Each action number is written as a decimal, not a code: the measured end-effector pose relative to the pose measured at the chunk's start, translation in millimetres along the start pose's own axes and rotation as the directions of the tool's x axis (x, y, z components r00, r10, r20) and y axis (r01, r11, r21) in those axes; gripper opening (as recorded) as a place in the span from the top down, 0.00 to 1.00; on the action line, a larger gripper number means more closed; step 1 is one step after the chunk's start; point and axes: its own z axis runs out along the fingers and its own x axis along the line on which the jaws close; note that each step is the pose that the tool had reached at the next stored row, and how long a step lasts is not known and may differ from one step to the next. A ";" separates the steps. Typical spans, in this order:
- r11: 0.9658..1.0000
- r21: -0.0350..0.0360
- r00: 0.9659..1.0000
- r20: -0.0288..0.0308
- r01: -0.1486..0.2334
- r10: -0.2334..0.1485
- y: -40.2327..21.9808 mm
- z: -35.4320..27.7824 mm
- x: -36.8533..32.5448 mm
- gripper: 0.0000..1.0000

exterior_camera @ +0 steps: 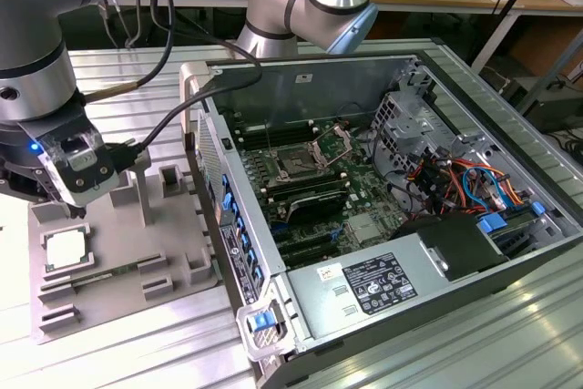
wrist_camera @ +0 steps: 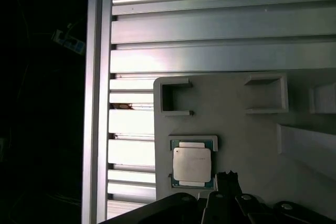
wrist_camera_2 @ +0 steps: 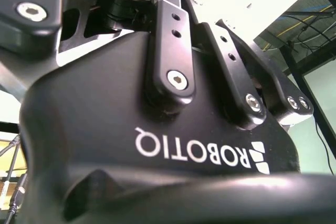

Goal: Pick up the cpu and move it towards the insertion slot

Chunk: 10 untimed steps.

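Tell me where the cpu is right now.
The cpu lies on the grey tray at the exterior view's left, beside the open computer case, apart from the insertion slot inside it.

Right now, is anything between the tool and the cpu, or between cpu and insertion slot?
Nothing visible between tool and cpu. The computer case's side wall stands between the cpu and the insertion slot.

The cpu [wrist_camera: 192, 164] is pale silver on top, with what looks like a green rim. Its tray [exterior_camera: 118, 243] is plain grey and the worktop [exterior_camera: 137, 353] ribbed silver. The insertion slot [exterior_camera: 298, 163] is dark, shiny-framed, on a green board [exterior_camera: 271, 192].
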 end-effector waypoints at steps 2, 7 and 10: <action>1.000 0.000 1.000 0.000 0.000 0.000 0.0 0.3 0.0 0.89; 1.000 0.000 1.000 0.000 0.000 0.000 -0.1 1.5 0.7 0.89; 1.000 0.000 1.000 0.000 0.000 0.000 -0.1 1.9 0.9 0.89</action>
